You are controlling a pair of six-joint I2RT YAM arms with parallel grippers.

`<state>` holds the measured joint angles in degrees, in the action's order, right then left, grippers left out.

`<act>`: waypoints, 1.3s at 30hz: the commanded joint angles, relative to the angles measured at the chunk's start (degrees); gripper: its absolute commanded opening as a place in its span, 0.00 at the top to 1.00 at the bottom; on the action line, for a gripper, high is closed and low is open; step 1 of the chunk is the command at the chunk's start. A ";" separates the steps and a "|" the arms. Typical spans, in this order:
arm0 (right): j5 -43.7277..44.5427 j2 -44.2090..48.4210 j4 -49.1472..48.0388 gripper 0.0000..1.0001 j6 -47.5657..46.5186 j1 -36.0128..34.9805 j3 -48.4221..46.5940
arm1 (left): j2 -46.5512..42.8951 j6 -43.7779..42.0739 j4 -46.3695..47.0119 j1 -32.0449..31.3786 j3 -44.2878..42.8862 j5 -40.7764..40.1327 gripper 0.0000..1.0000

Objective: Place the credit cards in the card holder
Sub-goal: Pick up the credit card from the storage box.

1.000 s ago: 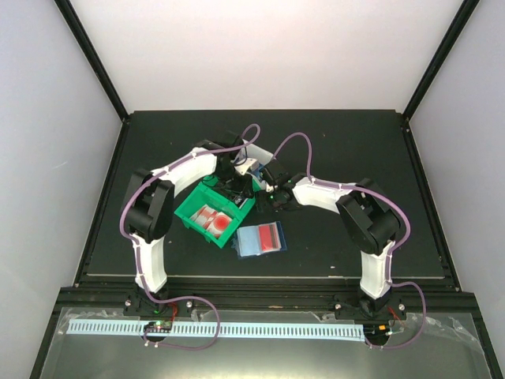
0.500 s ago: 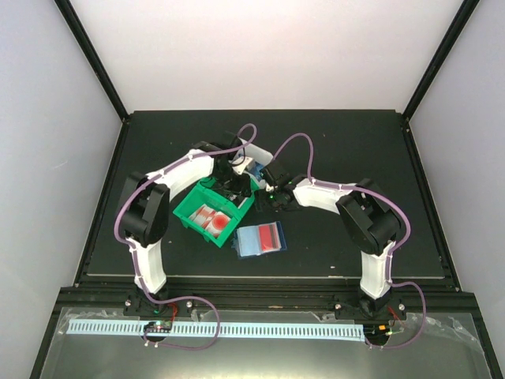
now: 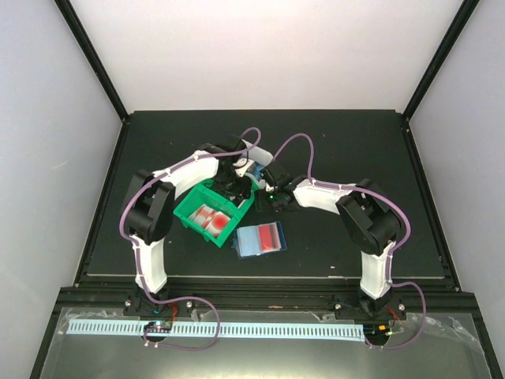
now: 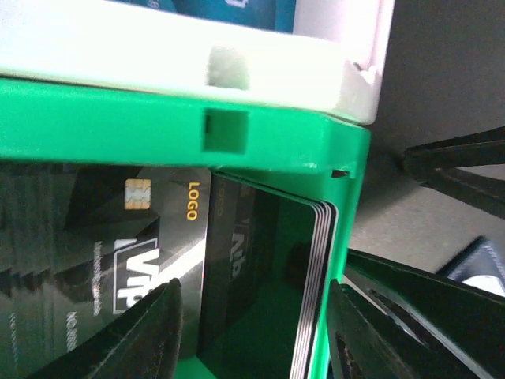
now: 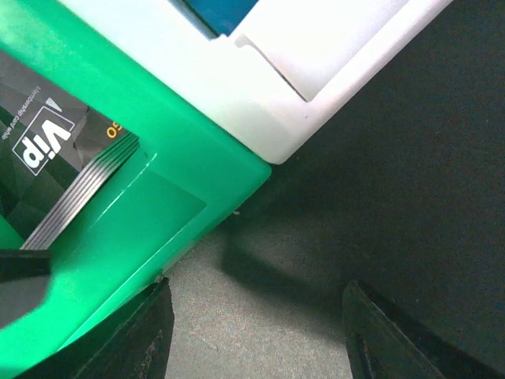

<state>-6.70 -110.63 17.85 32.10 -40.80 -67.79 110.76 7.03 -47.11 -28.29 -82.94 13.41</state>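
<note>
1. The left gripper (image 4: 252, 339) hangs over the far compartment of the green bin (image 4: 118, 118). Its jaws are spread to a middling width and clamp nothing.
2. A stack of black cards (image 4: 260, 260) lies in the gap below those jaws, hard against the bin's end wall (whether a pad brushes the stack I cannot tell).
3. The right gripper (image 5: 252, 339) is wide open and empty. It sits low over the bare table (image 3: 339, 142), just outside the same corner of the green bin.
4. The bin's end wall stands between the black stack and the right gripper, and the two grippers crowd close together there.
5. The white bin (image 4: 158, 71) butts against the green bin's far side, with blue cards (image 5: 221, 12) inside it.
6. Red-and-white cards (image 3: 211, 219) fill the green bin's near compartment.
7. The card holder (image 3: 251, 241) lies open on the table just beside the green bin's near right corner, clear sleeves up. It has a red card (image 3: 271, 237) in its right half and is apart from both grippers.
</note>
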 commanded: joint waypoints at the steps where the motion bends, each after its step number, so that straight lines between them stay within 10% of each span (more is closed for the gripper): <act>1: -1.03 -1.06 -0.42 0.41 1.66 -0.35 2.18 | 3.16 -1.90 -1.52 -2.03 -2.92 -3.90 0.51; 15: 0.02 -1.30 -0.71 0.46 2.66 -0.38 2.15 | 2.91 -1.91 -4.16 -2.43 -3.52 -4.39 0.74; 39: 0.09 -1.49 -0.43 0.46 2.62 -0.42 1.92 | -0.78 -2.14 -5.53 -2.47 -3.65 -1.62 0.82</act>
<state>-6.57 -110.63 15.40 33.80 -40.80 -66.83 113.19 5.28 -51.18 -30.85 -85.34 10.74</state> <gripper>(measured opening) 0.538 0.179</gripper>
